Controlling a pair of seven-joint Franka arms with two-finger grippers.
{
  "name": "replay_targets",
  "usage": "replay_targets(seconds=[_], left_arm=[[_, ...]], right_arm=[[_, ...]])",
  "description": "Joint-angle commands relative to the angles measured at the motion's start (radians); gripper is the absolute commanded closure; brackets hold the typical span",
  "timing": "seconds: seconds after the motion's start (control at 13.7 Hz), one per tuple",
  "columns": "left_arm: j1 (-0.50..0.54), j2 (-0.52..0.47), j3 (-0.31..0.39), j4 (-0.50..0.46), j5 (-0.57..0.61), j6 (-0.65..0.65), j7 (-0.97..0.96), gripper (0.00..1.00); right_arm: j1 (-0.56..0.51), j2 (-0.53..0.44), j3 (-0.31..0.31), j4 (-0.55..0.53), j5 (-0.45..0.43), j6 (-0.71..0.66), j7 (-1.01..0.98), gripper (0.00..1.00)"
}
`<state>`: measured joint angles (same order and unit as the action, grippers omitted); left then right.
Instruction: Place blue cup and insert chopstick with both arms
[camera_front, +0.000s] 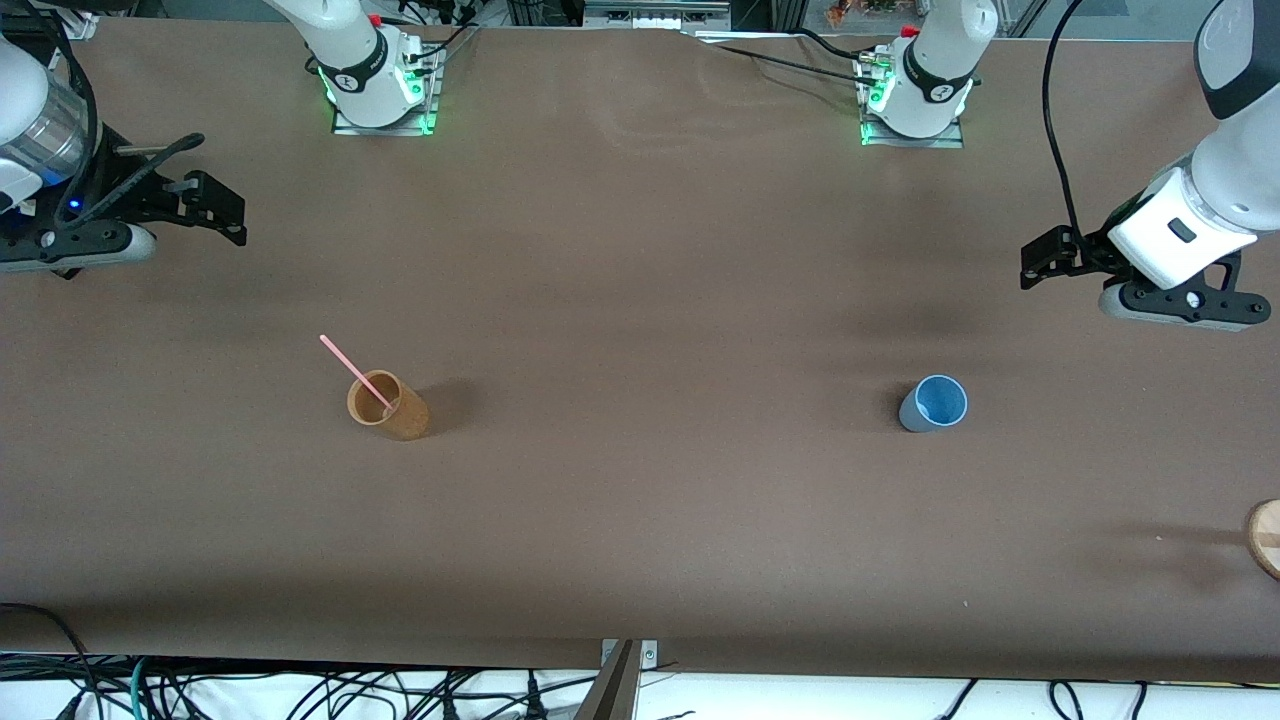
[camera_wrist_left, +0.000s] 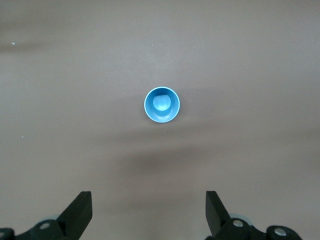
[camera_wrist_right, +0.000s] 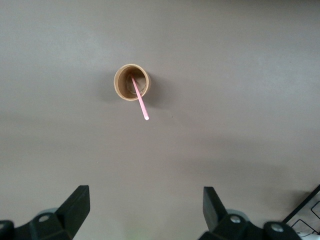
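The blue cup (camera_front: 935, 403) stands upright and empty on the brown table toward the left arm's end; it also shows in the left wrist view (camera_wrist_left: 162, 105). The pale-pink chopstick (camera_front: 355, 372) leans in the orange-brown cup (camera_front: 388, 406) toward the right arm's end; the right wrist view shows the chopstick (camera_wrist_right: 140, 101) and that cup (camera_wrist_right: 131, 82). My left gripper (camera_front: 1035, 262) is open and empty, up in the air at the left arm's end of the table; its fingertips frame bare table (camera_wrist_left: 148, 210). My right gripper (camera_front: 225, 213) is open and empty, up in the air at the right arm's end (camera_wrist_right: 146, 205).
A round wooden object (camera_front: 1266, 536) sits at the table's edge at the left arm's end, nearer the front camera than the blue cup. The arm bases (camera_front: 385, 85) stand along the table's back edge. Cables hang below the table's front edge.
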<state>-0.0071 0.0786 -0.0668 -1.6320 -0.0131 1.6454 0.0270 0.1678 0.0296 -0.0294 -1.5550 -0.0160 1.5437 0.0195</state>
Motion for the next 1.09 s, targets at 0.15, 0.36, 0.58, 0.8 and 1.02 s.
replay_targets(seconds=[0.15, 0.36, 0.58, 0.8, 1.02], left_arm=[[0.006, 0.035, -0.001, 0.046, -0.015, -0.044, 0.024, 0.0], [0.01, 0.044, 0.002, 0.04, -0.015, -0.064, 0.021, 0.0], [0.004, 0.076, 0.002, 0.051, -0.013, -0.062, 0.025, 0.0], [0.004, 0.209, 0.002, 0.049, -0.011, -0.001, 0.072, 0.0], [-0.004, 0.369, 0.002, 0.041, -0.005, 0.155, 0.197, 0.0]], right_arm=[[0.004, -0.023, -0.001, -0.026, 0.01, 0.001, -0.018, 0.0], [0.002, -0.092, -0.001, -0.124, 0.011, 0.068, -0.018, 0.0], [0.002, -0.151, -0.001, -0.215, 0.011, 0.122, -0.016, 0.0], [0.002, -0.148, 0.0, -0.238, 0.013, 0.141, -0.018, 0.0], [0.002, -0.11, 0.009, -0.27, 0.013, 0.222, -0.044, 0.0]])
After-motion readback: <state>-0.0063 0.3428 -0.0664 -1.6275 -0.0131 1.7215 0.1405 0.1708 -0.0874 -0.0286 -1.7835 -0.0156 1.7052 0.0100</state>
